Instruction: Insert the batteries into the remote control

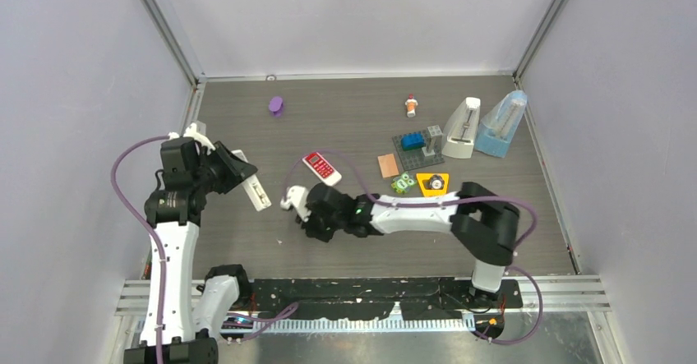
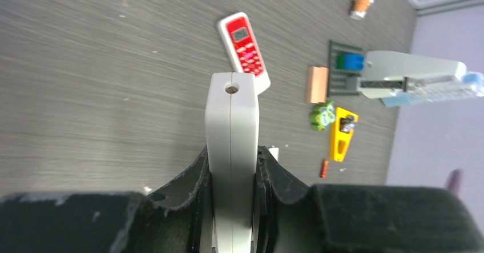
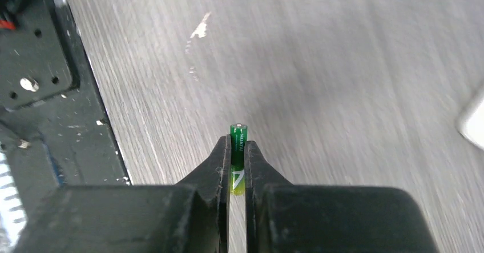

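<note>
The right gripper is closed on 1 green battery, pinched at its lower half so its capped end projects past the fingertips, long axis in line with the fingers. The left gripper is clamped on the front and back faces of the white remote control, held off the table, long axis running across the fingers. From above, the battery sits just right of the remote, close by. The battery bay is probably the recess on the face seen from above.
</note>
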Controlling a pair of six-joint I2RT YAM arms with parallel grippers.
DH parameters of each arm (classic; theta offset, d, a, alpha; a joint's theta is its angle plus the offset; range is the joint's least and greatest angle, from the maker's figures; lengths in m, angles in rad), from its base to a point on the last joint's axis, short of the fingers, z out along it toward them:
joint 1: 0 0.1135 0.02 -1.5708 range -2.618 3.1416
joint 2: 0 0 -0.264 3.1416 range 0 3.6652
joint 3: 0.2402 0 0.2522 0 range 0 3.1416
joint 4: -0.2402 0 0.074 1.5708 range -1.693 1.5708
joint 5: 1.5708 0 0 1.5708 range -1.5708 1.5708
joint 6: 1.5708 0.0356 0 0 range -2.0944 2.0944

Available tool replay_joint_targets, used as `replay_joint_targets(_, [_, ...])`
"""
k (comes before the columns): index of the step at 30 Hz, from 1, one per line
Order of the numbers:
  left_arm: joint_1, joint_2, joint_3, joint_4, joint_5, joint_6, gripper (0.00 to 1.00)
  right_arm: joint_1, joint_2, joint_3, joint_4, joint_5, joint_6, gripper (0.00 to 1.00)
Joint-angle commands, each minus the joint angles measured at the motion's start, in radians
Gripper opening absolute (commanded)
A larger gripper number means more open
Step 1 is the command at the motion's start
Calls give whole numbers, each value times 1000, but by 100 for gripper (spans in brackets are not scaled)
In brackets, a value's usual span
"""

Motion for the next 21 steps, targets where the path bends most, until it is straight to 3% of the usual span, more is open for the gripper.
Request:
replay_joint_targets(1, [5, -45, -105, 293, 254, -107, 0, -70, -242, -105, 145, 15, 273, 5])
replay_joint_targets(4, [2, -61, -252, 625, 396, -251, 0, -112, -369, -153, 171, 18, 351, 5])
replay_joint_targets(7, [-16, -38, -310, 851, 458, -357, 0, -147, -492, -139, 147, 42, 412, 5])
replay_joint_targets(12, [-135, 2, -326, 1074, 421, -463, 0, -161, -612, -46, 91, 158, 457, 5])
replay_joint_targets(21, [-312, 139, -328, 1465, 338, -716, 0, -166, -585, 163, -42, 354, 526, 7])
